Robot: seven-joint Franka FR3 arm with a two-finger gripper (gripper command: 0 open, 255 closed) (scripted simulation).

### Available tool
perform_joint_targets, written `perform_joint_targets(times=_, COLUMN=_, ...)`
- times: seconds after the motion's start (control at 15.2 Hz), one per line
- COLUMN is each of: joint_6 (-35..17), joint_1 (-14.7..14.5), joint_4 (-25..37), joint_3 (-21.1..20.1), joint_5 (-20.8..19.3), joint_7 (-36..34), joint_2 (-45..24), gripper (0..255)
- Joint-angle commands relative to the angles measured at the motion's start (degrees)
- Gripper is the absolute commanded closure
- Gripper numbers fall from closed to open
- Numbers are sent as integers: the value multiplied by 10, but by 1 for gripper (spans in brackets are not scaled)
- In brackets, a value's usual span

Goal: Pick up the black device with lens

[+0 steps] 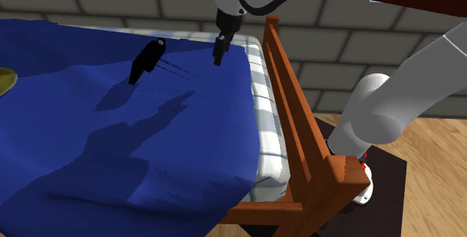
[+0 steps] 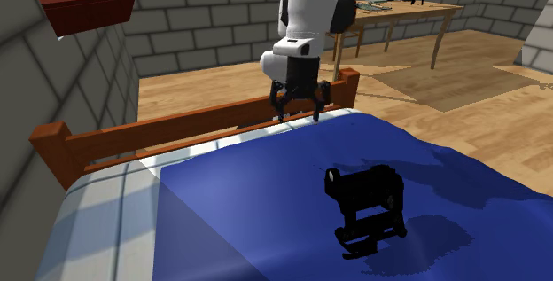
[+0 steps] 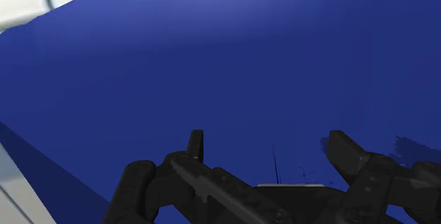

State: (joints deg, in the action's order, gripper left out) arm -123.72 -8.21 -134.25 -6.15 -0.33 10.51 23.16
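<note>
The black device with a lens (image 1: pixel 147 61) stands on the blue blanket (image 1: pixel 112 146), propped on a thin curved base. In the second exterior view the device (image 2: pixel 368 204) sits well in front of my gripper (image 2: pixel 299 111). My gripper (image 1: pixel 218 52) hangs over the blanket's edge near the wooden bed rail, to the device's right in the shoulder view and apart from it. In the wrist view the gripper (image 3: pixel 268 148) is open, its fingertips (image 3: pixel 196 145) stand apart, and between them there is just blue blanket (image 3: pixel 247 60).
A wooden bed rail (image 1: pixel 292 101) runs close beside the gripper, with the white checked mattress edge (image 1: pixel 266 116) under it. A yellow object (image 1: pixel 6 78) lies at the blanket's far left. A wooden table (image 2: pixel 399 13) stands far behind the arm.
</note>
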Motion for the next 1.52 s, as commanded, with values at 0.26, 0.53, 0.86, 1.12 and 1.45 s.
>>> perform_joint_targets(times=0.26, joint_6=-107, joint_1=-17, joint_4=49, joint_3=-22, joint_5=-1, joint_7=2, joint_2=-88, gripper=0)
perform_joint_targets(times=0.53, joint_6=-165, joint_1=-26, joint_4=92, joint_3=-36, joint_5=-10, joint_7=1, joint_2=-147, gripper=0)
perform_joint_targets(times=0.86, joint_6=-207, joint_1=-30, joint_4=107, joint_3=-43, joint_5=-20, joint_7=-3, joint_2=-182, gripper=0)
perform_joint_targets(times=1.12, joint_6=-237, joint_1=-29, joint_4=88, joint_3=-44, joint_5=-26, joint_7=-8, joint_2=-194, gripper=0)
perform_joint_targets(times=1.45, joint_6=-249, joint_1=-29, joint_4=81, joint_3=-45, joint_5=-29, joint_7=-11, joint_2=-199, gripper=255)
